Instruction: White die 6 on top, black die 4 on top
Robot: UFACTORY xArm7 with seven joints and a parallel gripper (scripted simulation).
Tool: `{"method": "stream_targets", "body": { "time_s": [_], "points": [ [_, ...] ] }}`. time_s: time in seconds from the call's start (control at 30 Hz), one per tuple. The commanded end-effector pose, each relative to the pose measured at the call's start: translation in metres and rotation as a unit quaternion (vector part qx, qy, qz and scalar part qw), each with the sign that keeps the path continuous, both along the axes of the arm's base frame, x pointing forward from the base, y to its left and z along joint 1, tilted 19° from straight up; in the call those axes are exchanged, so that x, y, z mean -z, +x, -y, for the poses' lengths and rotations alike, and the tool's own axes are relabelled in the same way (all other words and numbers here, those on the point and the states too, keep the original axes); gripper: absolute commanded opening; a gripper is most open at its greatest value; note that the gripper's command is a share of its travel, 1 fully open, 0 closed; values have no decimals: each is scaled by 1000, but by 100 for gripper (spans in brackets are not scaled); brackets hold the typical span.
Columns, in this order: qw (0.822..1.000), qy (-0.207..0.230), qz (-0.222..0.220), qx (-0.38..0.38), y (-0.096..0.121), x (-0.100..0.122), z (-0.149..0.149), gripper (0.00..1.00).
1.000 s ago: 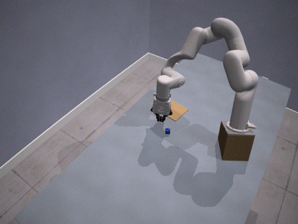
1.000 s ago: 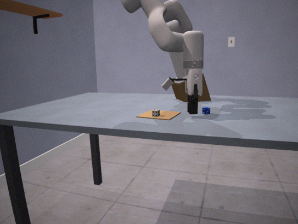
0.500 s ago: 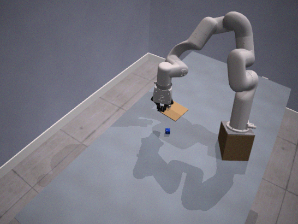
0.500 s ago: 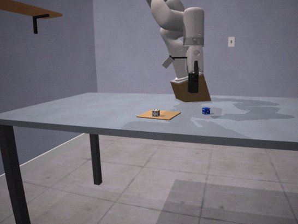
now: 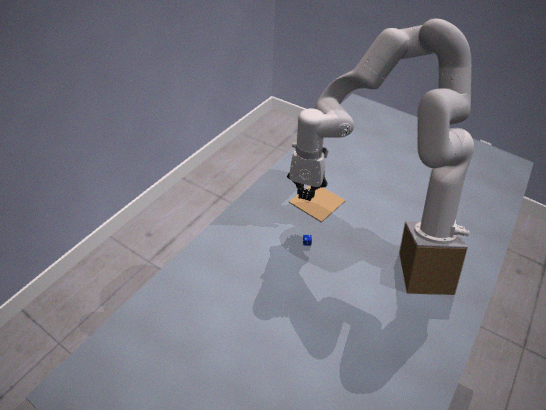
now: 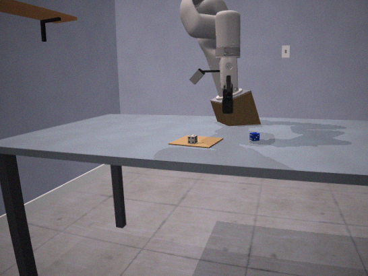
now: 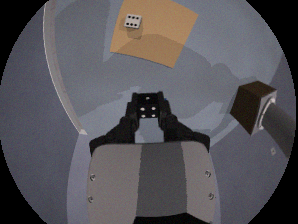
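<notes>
My gripper (image 5: 306, 192) hangs well above the table, shut on the black die (image 7: 148, 106), which shows between the fingertips in the wrist view. In the exterior view the gripper (image 6: 227, 105) is high above and to the right of the mat. The tan mat (image 6: 197, 143) lies flat on the table, and the white die (image 6: 192, 139) rests flat on it. The wrist view shows the mat (image 7: 153, 27) and the white die (image 7: 133, 22) near one of its corners. The blue die (image 5: 307, 240) sits on the bare table off the mat, also in the exterior view (image 6: 254, 136). In the top view my gripper hides the white die.
The arm's brown base block (image 5: 432, 262) stands on the table to the right of the mat (image 5: 318, 202). A wall shelf (image 6: 30, 11) is far off at the upper left. The table's edges are far from the dice.
</notes>
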State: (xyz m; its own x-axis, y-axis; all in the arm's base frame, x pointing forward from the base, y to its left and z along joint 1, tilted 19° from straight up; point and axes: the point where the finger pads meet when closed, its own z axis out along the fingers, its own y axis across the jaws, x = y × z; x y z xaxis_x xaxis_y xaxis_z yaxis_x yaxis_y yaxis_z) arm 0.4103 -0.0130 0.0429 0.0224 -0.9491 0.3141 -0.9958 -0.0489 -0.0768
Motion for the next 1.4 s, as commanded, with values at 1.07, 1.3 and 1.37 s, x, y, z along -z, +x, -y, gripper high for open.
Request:
{"method": "stream_targets", "body": {
  "time_s": [1.07,1.3,1.37],
  "points": [
    [986,16,64,152,-50,-14,89,21],
    [986,16,64,152,-49,0,93,21],
    [986,16,64,152,-48,6,95,21]
  ]
}}
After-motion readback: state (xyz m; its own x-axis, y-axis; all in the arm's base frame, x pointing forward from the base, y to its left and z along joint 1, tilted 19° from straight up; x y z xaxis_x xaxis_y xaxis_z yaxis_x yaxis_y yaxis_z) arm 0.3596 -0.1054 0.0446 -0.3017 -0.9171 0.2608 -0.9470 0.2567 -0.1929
